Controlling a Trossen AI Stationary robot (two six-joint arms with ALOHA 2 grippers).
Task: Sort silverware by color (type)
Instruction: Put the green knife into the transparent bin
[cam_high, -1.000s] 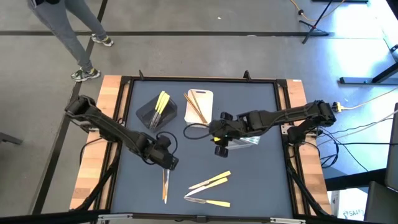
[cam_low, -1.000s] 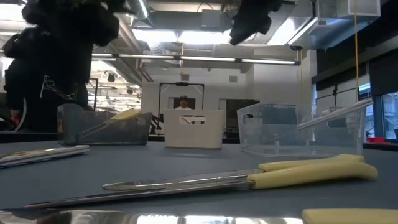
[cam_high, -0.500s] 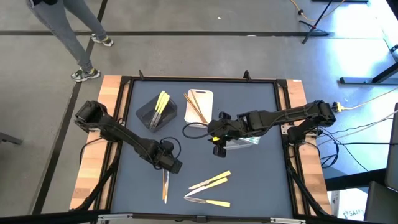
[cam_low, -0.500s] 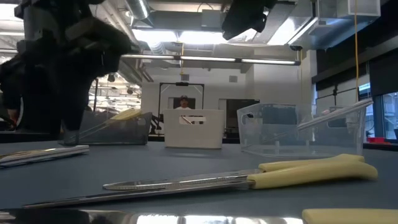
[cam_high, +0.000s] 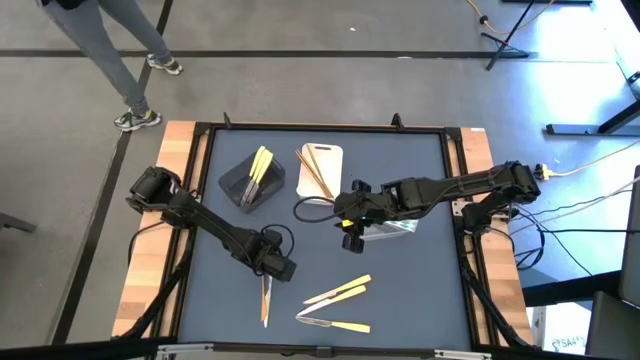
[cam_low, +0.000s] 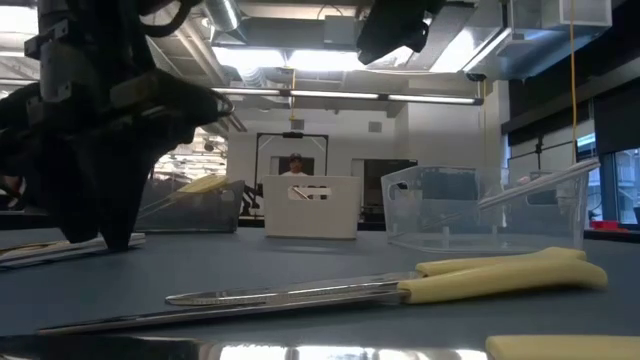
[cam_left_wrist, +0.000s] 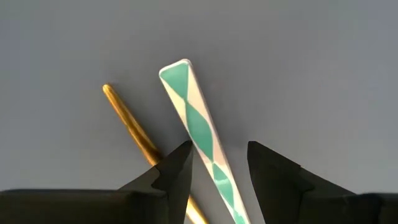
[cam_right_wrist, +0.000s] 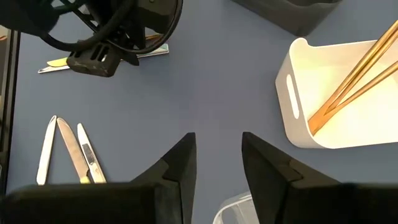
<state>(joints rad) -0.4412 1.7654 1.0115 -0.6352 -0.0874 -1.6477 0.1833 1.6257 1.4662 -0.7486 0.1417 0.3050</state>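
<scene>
My left gripper (cam_high: 270, 272) is low over the table's near left part, open. In the left wrist view its fingers (cam_left_wrist: 180, 163) stand on either side of a green-and-white patterned handle (cam_left_wrist: 198, 115), with a gap on each side. A gold-handled utensil (cam_left_wrist: 127, 119) lies beside that handle. Both lie flat on the mat as a pair (cam_high: 265, 302). Yellow-handled knives (cam_high: 338, 292) lie flat near the table's near edge. My right gripper (cam_high: 347, 218) hangs open and high beside the clear tray (cam_high: 395, 230).
The black tray (cam_high: 240, 185) holds pale yellow utensils (cam_high: 259, 163). The white tray (cam_right_wrist: 292, 93) holds orange-brown ones (cam_right_wrist: 351, 74). A cable loop (cam_high: 312, 210) on my right arm hangs above the middle of the mat. A person stands on the floor beyond the table's far left corner (cam_high: 110, 40).
My left gripper has come down onto the pair of utensils, staying open. The right arm has barely moved. No utensil has shifted.
</scene>
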